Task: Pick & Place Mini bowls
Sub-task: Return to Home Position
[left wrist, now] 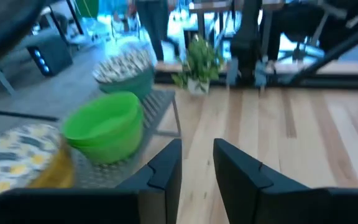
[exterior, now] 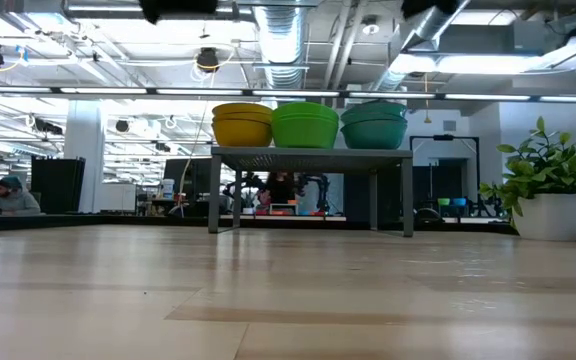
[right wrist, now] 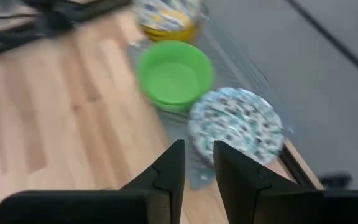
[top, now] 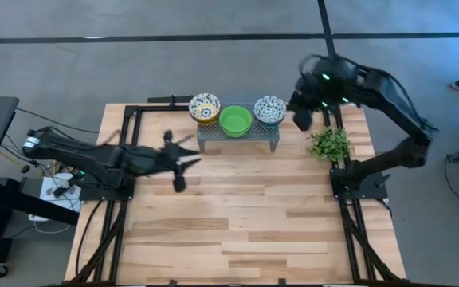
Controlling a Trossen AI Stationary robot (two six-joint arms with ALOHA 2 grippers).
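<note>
The mini bowls stand in three short stacks side by side on a grey perforated rack at the table's far edge. One stack is yellow-toned and patterned, one plain green, one white with a blue pattern. In the low view they are a yellow, a green and a teal-sided stack. My left gripper hovers over the table left of and nearer than the rack, open by a narrow gap and empty. My right gripper hangs above the rack's right end, also narrowly open and empty.
A small green plant in a white pot stands right of the rack, close under my right arm. Bare wooden tabletop stretches from the rack to the near edge. Black frame rails run along the table's left and right sides.
</note>
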